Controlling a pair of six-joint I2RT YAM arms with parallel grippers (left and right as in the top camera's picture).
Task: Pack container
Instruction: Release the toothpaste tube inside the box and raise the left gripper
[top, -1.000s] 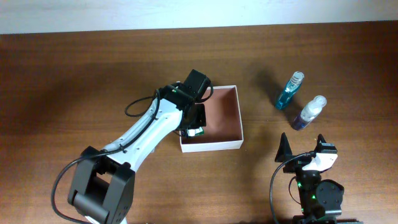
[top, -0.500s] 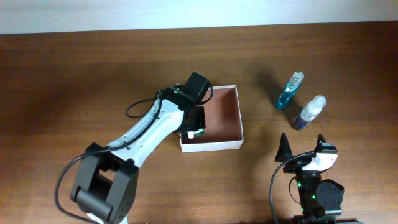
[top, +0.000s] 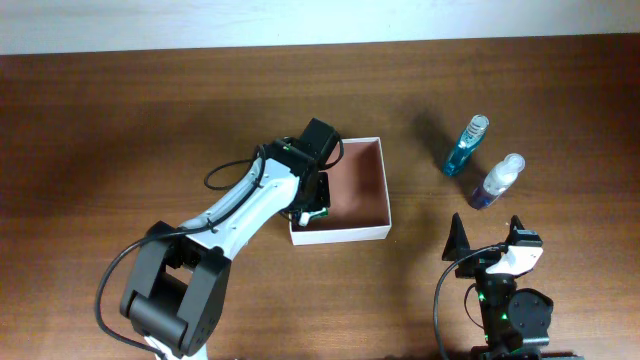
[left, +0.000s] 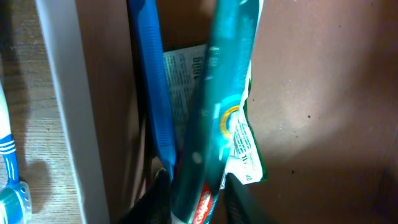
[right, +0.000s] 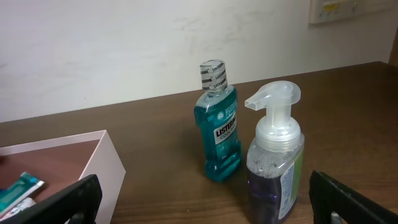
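The container (top: 362, 185) looks light and flimsy, best pinched at a wall; left gripper (left: 198, 196) flanks a tube (left: 221, 93), hold unclear

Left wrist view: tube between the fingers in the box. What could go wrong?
The toothpaste tube is slanted over the green packet, within the left gripper; it might cling and get dragged out on retreat. The gripper sits near the container wall; lifting could nudge the box. The mouthwash bottle and pump bottle stand close together; grabbing one may topple the other.
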